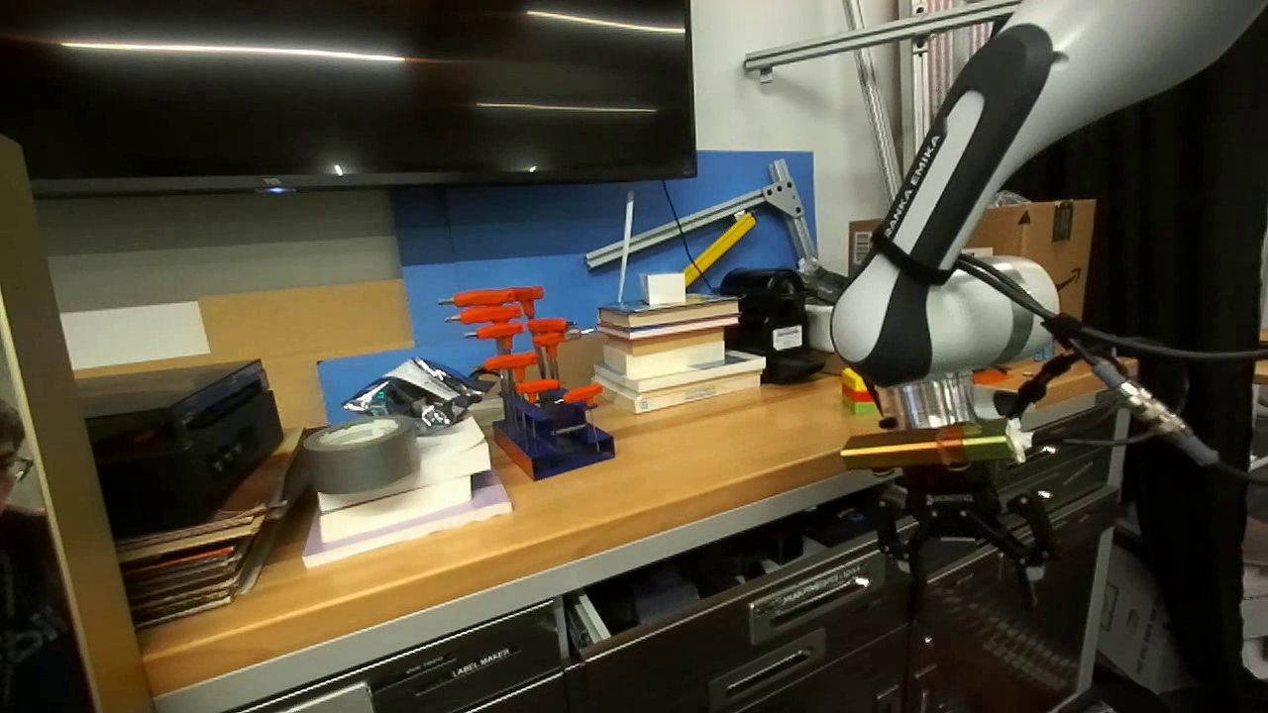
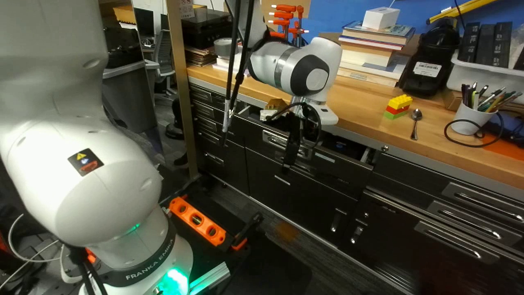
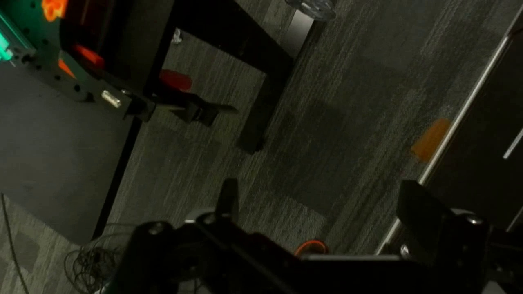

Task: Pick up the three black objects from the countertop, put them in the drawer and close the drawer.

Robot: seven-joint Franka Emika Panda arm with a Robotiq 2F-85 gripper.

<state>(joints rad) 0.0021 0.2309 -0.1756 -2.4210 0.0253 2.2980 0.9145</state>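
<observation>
The drawer [image 1: 684, 634] is pulled partly out below the light wooden countertop [image 1: 594, 510]. It is also open in an exterior view [image 2: 344, 168], with dark items inside that I cannot tell apart. I cannot make out the three small black objects on the countertop; they are hidden or out of view, and I cannot tell whether they are among the items in the drawer. My gripper [image 1: 974, 586] hangs pointing down in front of the cabinets, beside the drawer front. In the wrist view its fingers [image 3: 318, 188] are spread wide with only floor between them.
On the countertop stand a blue rack of red-handled hex keys [image 1: 555, 451], stacked books [image 1: 679, 366], grey tape [image 1: 362, 456] on books, a large black device [image 1: 773, 322], toy bricks [image 2: 398, 107], a spoon [image 2: 415, 123] and a pen cup [image 2: 470, 119]. The robot's mount holds an orange level [image 2: 196, 220].
</observation>
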